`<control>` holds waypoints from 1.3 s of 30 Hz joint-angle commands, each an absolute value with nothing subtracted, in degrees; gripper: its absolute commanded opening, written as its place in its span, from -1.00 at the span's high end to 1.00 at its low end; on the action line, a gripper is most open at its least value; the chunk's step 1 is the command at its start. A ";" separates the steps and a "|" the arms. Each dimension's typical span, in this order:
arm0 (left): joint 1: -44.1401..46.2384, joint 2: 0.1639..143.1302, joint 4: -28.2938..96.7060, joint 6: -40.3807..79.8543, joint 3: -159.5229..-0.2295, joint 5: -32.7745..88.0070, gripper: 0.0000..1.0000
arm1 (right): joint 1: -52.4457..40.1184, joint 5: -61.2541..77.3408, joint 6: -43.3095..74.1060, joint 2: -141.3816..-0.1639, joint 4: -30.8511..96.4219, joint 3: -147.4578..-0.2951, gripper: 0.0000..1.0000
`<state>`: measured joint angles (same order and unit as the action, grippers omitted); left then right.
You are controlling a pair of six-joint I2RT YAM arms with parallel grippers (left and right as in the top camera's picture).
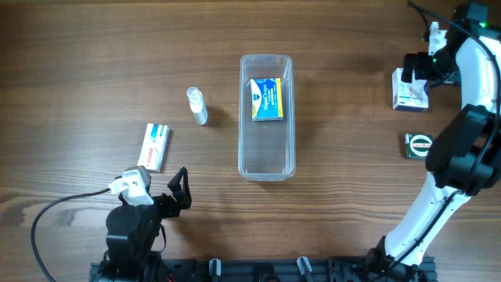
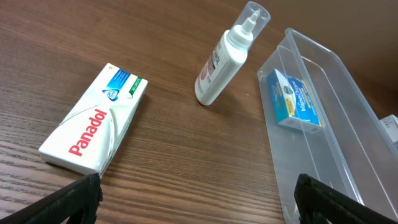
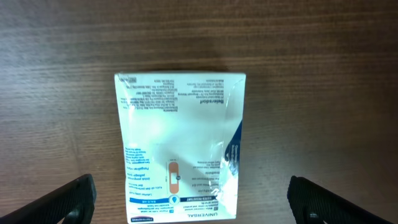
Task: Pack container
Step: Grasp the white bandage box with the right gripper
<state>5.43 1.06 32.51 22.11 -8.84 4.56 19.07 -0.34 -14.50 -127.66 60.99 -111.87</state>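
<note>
Dead centre on the wooden table [image 1: 94,47]: the clear container [image 1: 267,153], upright, long side running front to back, with a blue-and-yellow box [image 1: 267,99] lying flat in its far end. Off to its left, well apart, a small white bottle [image 1: 197,105] standing upright, and a Panadol box [image 1: 154,146] nearer the front. Down by that box, the left gripper [image 1: 156,188], fingers spread wide, holding nothing. Far right now: right gripper [image 1: 419,70] released too, fingers splayed either side of a white box [image 3: 180,146] lying flat on the wood. Just in front of that, a small dark item [image 1: 419,144].
</note>
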 commanded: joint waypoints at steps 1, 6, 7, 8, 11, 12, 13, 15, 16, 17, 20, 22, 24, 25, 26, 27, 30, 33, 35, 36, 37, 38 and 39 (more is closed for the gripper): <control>4.97 0.82 32.16 20.99 -8.69 4.47 -0.99 | 20.36 4.21 -16.40 -128.90 60.58 -111.98 -0.99; 4.97 0.80 32.16 20.99 -8.69 4.47 -1.00 | 20.45 4.58 -15.88 -131.92 60.23 -111.98 -0.99; 4.97 0.82 32.16 20.99 -8.69 4.47 -0.99 | 20.45 4.58 -15.88 -132.40 60.03 -111.98 -0.99; 4.97 0.82 32.16 20.99 -8.69 4.47 -0.99 | 20.45 4.47 -15.86 -132.66 59.81 -111.98 -0.99; 4.97 0.82 32.16 20.99 -8.69 4.47 -1.00 | 20.49 3.62 -14.81 -132.77 59.35 -111.98 -0.99; 4.97 0.82 32.16 20.99 -8.69 4.47 -0.99 | 20.49 3.38 -14.79 -132.77 59.31 -111.98 -0.99; 4.97 0.82 32.16 20.99 -8.67 4.47 -0.99 | 20.49 3.25 -14.02 -132.79 59.24 -111.98 -0.99; 4.97 0.82 32.16 20.99 -8.67 4.47 -0.99 | 20.49 3.25 -13.39 -133.12 59.24 -111.98 -0.99; 4.97 0.82 32.16 20.99 -8.67 4.47 -0.99 | 20.49 3.22 -13.41 -133.58 59.40 -111.98 -0.99; 4.97 0.82 32.16 20.99 -8.69 4.47 -1.00 | 20.49 3.29 -13.41 -134.30 59.55 -111.98 -0.99; 4.97 0.82 32.16 20.99 -8.69 4.47 -0.99 | 20.49 3.27 -13.50 -135.57 59.81 -111.98 -0.99; 4.97 0.82 32.16 20.99 -8.69 4.47 -1.00 | 20.49 3.20 -13.47 -136.03 59.79 -111.98 -0.99; 4.97 0.82 32.16 20.99 -8.69 4.47 -0.99 | 20.49 2.57 -13.45 -136.20 59.64 -111.98 -0.99; 4.97 0.82 32.16 20.99 -8.69 4.47 -0.99 | 20.49 2.39 -13.39 -136.20 59.55 -111.98 -0.98; 4.97 0.82 32.16 20.99 -8.69 4.47 -0.99 | 20.49 2.39 -13.34 -136.20 59.59 -111.98 -0.96; 4.97 0.82 32.16 20.99 -8.69 4.47 -0.99 | 20.49 2.33 -13.30 -136.29 59.64 -111.98 -0.92; 4.97 0.82 32.16 20.99 -8.69 4.47 -0.99 | 20.45 1.10 -12.51 -136.46 58.54 -110.28 -0.91; 4.97 0.82 32.16 20.99 -8.67 4.47 -1.00 | 20.45 -0.60 -12.40 -136.46 58.22 -109.80 -0.90; 4.97 0.82 32.16 20.99 -8.69 4.47 -1.00 | 20.45 -0.75 -11.97 -136.51 58.41 -109.78 -0.87; 4.97 0.82 32.16 20.99 -8.69 4.47 -0.99 | 20.43 -1.67 -11.81 -136.51 58.28 -109.78 -0.82; 4.97 0.82 32.16 20.99 -8.67 4.47 -1.00 | 20.43 -1.65 -11.77 -136.51 58.28 -109.78 -0.80; 4.97 0.82 32.16 20.99 -8.67 4.47 -0.99 | 20.43 -1.67 -11.75 -136.51 58.28 -109.78 -0.73; 4.97 0.82 32.16 20.99 -8.69 4.47 -1.00 | 20.45 -1.67 -11.77 -136.51 58.28 -109.78 -0.69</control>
